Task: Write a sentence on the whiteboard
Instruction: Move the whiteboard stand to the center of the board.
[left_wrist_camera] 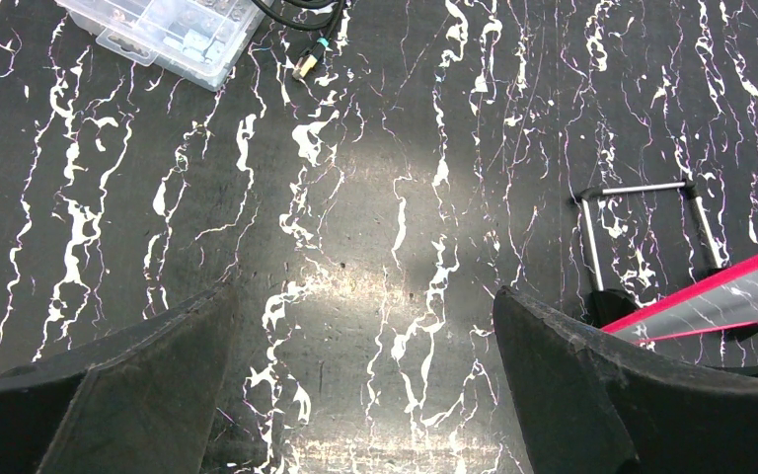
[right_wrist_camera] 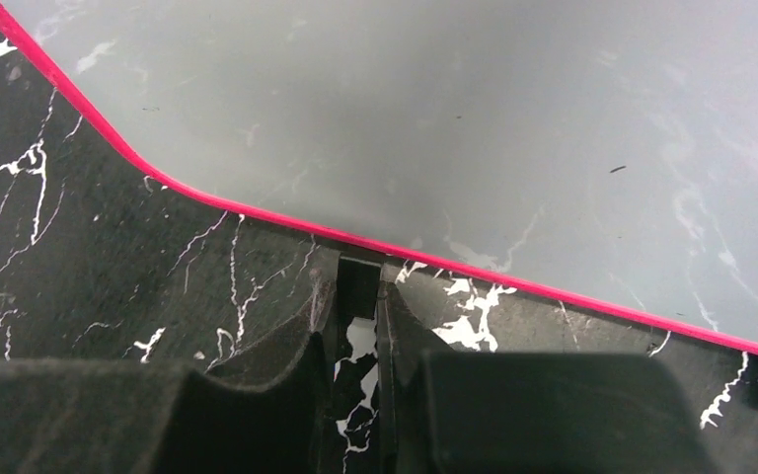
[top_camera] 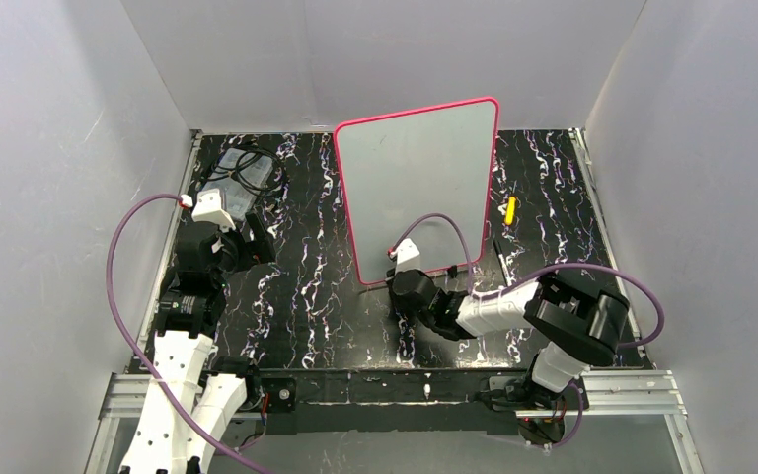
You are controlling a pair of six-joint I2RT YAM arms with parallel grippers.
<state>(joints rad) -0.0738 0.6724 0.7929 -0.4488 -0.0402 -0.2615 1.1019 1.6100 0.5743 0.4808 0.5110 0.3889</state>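
The whiteboard (top_camera: 416, 188) stands upright at the middle back, with a pink-red frame and a blank white face. No sentence shows on it. My right gripper (top_camera: 402, 279) is low at the board's bottom edge. In the right wrist view its jaws (right_wrist_camera: 359, 296) are almost together, with a small black block (right_wrist_camera: 358, 284), seemingly the board's foot, pinched between the tips just under the pink frame (right_wrist_camera: 553, 293). My left gripper (top_camera: 249, 245) hangs open and empty over the table, also shown in the left wrist view (left_wrist_camera: 365, 306). The board's corner (left_wrist_camera: 720, 296) shows at the right of that view.
A clear plastic box (top_camera: 232, 183) with black cables stands at the back left and also shows in the left wrist view (left_wrist_camera: 163, 35). A small yellow object (top_camera: 510, 209) lies right of the board. A wire stand leg (left_wrist_camera: 642, 188) with black feet sits by the board's corner.
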